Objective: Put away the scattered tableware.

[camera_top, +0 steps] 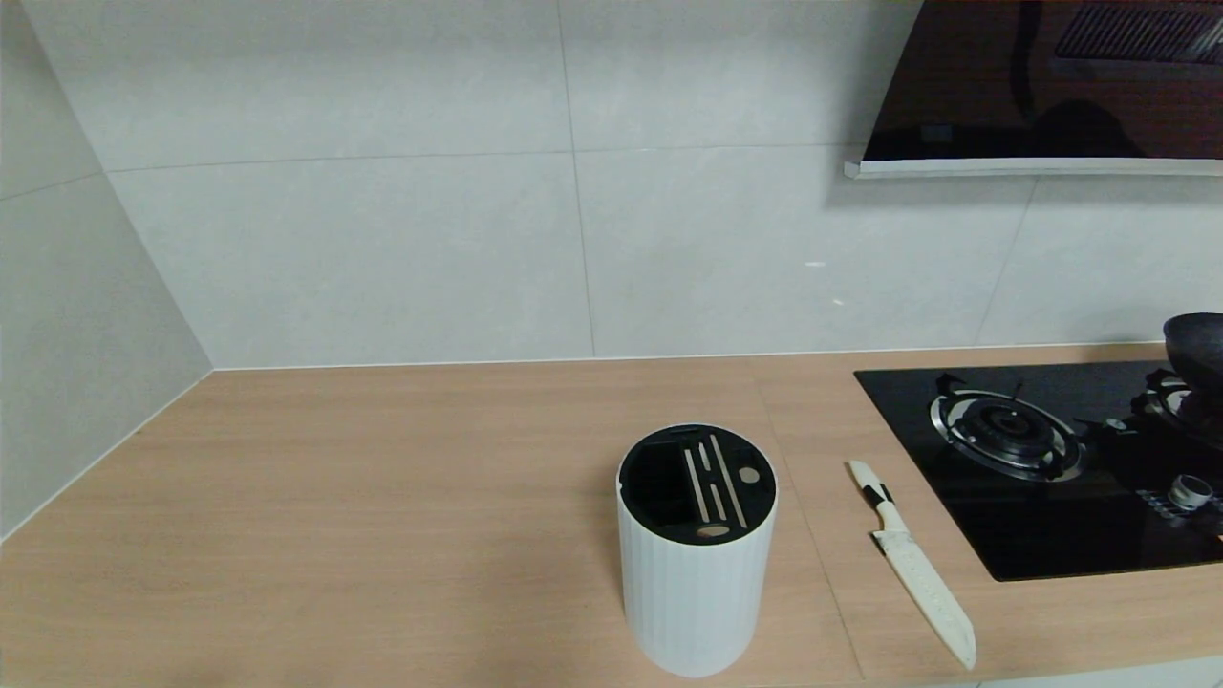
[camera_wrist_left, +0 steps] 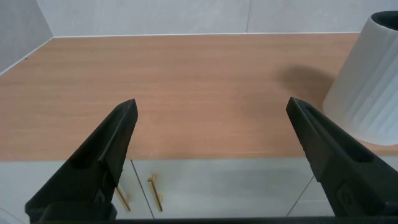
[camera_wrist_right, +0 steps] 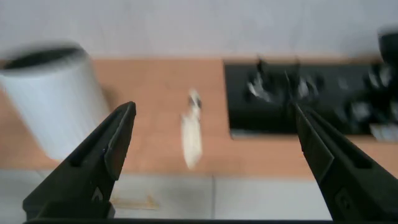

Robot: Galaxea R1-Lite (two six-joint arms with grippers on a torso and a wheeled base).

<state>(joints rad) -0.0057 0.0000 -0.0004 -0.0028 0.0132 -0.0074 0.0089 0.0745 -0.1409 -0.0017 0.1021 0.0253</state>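
Observation:
A white ribbed knife holder (camera_top: 696,554) with a black slotted top stands near the wooden counter's front edge. To its right lies a white knife (camera_top: 912,562) with a white-and-black handle, blade toward the front. My left gripper (camera_wrist_left: 211,118) is open off the counter's front edge, with the holder (camera_wrist_left: 367,81) to one side. My right gripper (camera_wrist_right: 211,118) is also open in front of the counter, with the knife (camera_wrist_right: 191,134) and the holder (camera_wrist_right: 53,99) ahead of it.
A black gas hob (camera_top: 1051,459) with burners sits at the counter's right, a dark pot (camera_top: 1194,349) on its far burner. A range hood (camera_top: 1041,86) hangs above. Tiled walls close the back and left. Cabinet handles (camera_wrist_left: 154,191) show below the counter edge.

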